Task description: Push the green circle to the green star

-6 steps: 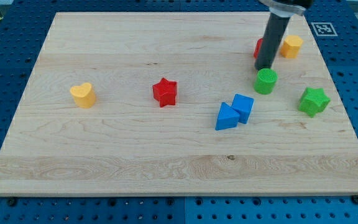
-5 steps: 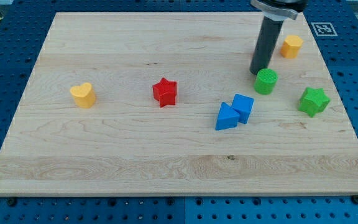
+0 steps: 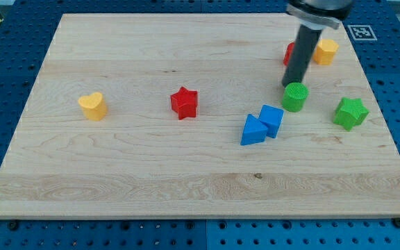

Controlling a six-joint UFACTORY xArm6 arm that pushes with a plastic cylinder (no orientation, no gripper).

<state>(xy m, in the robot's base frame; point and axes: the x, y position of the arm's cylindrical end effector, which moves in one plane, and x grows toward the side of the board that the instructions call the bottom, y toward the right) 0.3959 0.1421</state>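
Camera view: my tip [image 3: 289,85] against green circle [image 3: 295,96], green star [image 3: 351,112] rightward, unobstructed.

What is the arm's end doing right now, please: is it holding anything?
No pincer: my tip holds nothing; it sits at the green circle's upper-left edge, the green star to the view's right.

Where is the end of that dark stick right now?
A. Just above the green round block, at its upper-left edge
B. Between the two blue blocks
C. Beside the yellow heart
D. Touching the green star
A: my tip sits at the upper-left edge of the green circle, well left of the green star and far from the yellow heart.
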